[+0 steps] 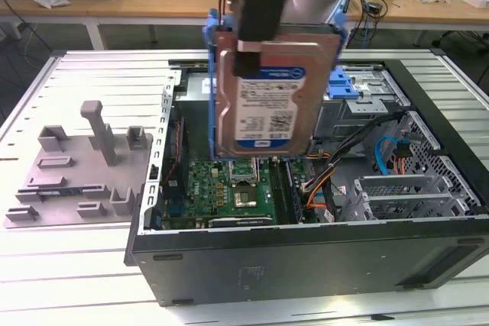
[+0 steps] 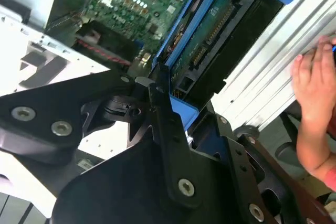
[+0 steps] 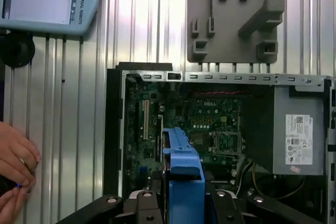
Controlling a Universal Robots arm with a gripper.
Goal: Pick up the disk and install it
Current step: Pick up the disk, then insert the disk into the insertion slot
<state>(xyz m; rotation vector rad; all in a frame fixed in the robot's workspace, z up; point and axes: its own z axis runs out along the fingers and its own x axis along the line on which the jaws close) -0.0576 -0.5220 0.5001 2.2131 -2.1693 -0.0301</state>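
Gripper (image 1: 252, 42) clamped on disk (image 1: 263, 104), held upright over open case (image 1: 306, 265), above the motherboard (image 1: 237, 181), probably clear of it. Case sits on ribbed table (image 1: 76, 280), grey fixture (image 1: 76, 166) beside. Hand (image 2: 315, 98) at table edge.

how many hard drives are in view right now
1: the disk, in its blue bracket, clamped in the gripper above the open computer case. Others may be hidden inside the drive cage.
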